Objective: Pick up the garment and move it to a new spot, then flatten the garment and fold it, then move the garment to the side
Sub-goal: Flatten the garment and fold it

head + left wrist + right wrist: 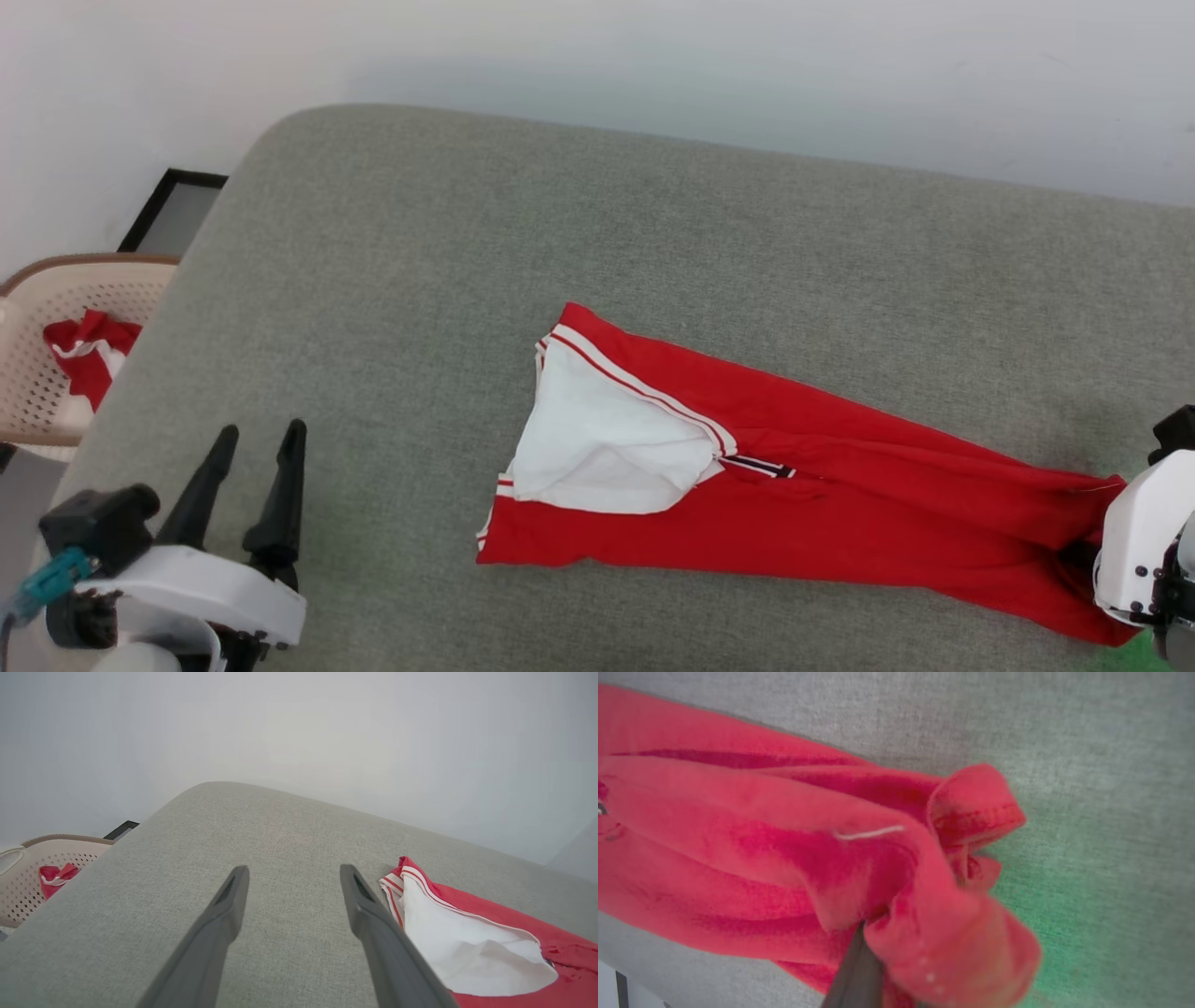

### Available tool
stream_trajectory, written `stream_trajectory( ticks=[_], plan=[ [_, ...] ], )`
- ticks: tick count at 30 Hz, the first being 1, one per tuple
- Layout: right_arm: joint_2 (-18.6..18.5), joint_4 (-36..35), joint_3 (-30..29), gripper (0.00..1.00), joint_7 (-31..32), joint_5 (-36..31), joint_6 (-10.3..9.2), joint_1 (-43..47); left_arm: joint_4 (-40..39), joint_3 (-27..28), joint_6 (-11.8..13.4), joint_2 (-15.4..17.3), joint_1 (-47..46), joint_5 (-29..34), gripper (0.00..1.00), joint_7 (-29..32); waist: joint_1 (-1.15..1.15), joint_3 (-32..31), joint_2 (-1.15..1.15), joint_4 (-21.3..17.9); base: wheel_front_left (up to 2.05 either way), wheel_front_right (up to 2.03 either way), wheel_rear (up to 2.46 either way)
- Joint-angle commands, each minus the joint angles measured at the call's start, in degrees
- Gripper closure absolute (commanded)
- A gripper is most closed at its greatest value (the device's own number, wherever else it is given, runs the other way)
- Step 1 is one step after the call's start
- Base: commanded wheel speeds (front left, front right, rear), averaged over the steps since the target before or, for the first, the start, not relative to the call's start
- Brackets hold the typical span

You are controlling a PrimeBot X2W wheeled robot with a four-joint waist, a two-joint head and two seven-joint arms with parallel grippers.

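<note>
Left gripper (261, 429) spread idle, the right gripper (866, 933) seemingly clamped one bunched end of the red white-sleeved jersey shirt (840, 485); pick-up underway, drag along the cushion next.

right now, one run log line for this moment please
left gripper: jaws open, over grey cushion, clear of garment | right gripper: jaws pinching garment's bunched end | garment: stretched long on cushion

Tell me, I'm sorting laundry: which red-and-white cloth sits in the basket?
The small crumpled bundle in the beige basket at far left; the big shirt lies stretched on the grey cushion.
</note>
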Motion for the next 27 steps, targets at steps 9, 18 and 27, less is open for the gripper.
stream_trajectory(
  ticks=[9, 18, 27],
  plan=[
    [-1.98, 3.27, 0.71, 1.00, -0.76, 1.31, -0.13, -1.55, 1.41, 8.20, -4.69, -6.45, 3.89, 6.33, 0.00, -0.06, 0.00, 0.11, 0.00, -0.48, 0.00, 0.00, 0.00],
    [-6.58, 4.07, -3.35, 1.00, -1.65, -0.88, -0.12, -2.52, 2.27, 11.92, -7.23, -9.21, 4.77, 9.85, 0.00, -0.06, 0.00, 0.33, 0.00, -1.52, 0.00, 0.00, 0.00],
    [-9.40, 3.53, -6.19, 1.00, -1.67, -1.86, -0.09, -3.27, 3.59, 14.53, -9.18, -11.52, 4.93, 12.56, 0.00, -0.06, 0.00, 0.12, 0.00, -3.44, 0.00, 0.00, 0.00]
  ],
)
